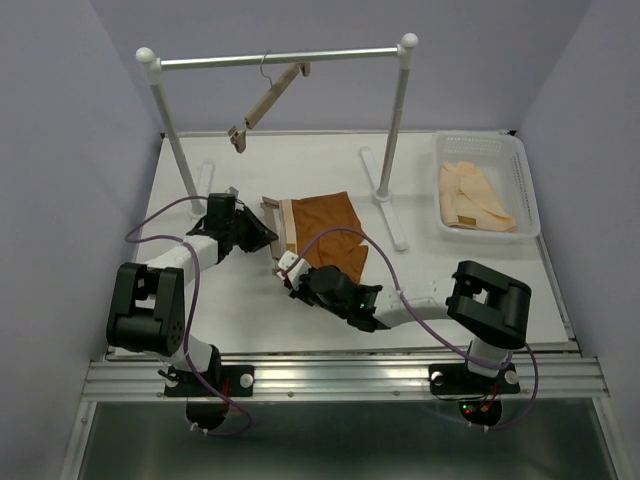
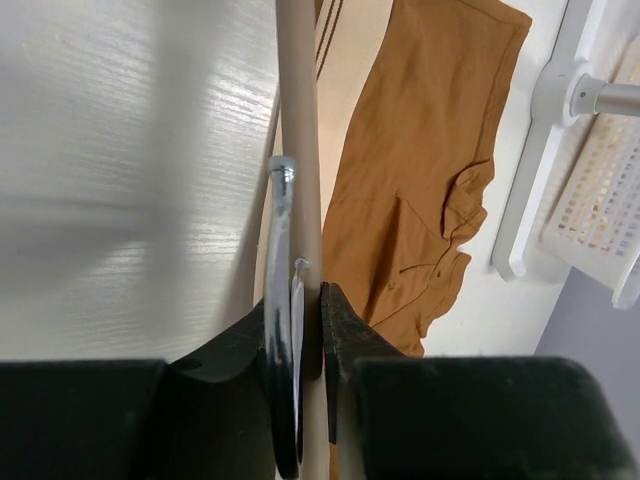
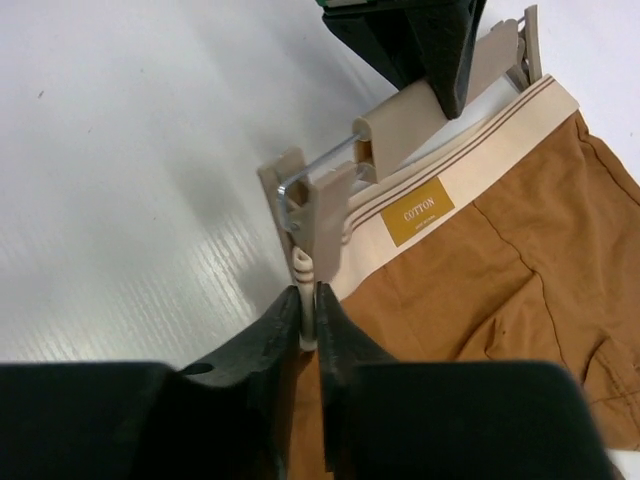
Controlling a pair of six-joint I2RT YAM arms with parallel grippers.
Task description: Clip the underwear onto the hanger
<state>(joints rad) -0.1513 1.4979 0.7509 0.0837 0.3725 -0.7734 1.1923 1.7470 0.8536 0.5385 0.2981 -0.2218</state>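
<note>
The rust-brown underwear [image 1: 325,235] lies flat on the white table, its tan waistband [image 3: 455,170] along the hanger [image 1: 272,222]. My left gripper [image 1: 258,232] is shut on the hanger's light-wood bar [image 2: 298,150], with the wire hook [image 2: 281,240] pressed alongside. In the right wrist view the near clip [image 3: 322,215] sits on the waistband corner. My right gripper [image 3: 309,300] pinches a fold of the waistband just below that clip. The far clip [image 3: 520,45] shows behind the left gripper [image 3: 420,40].
A second hanger [image 1: 268,100] dangles tilted from the steel rail [image 1: 280,60] on white posts. The rail's foot [image 1: 385,200] lies just right of the underwear. A white basket [image 1: 528,190] with cream garments [image 1: 472,195] stands at the back right.
</note>
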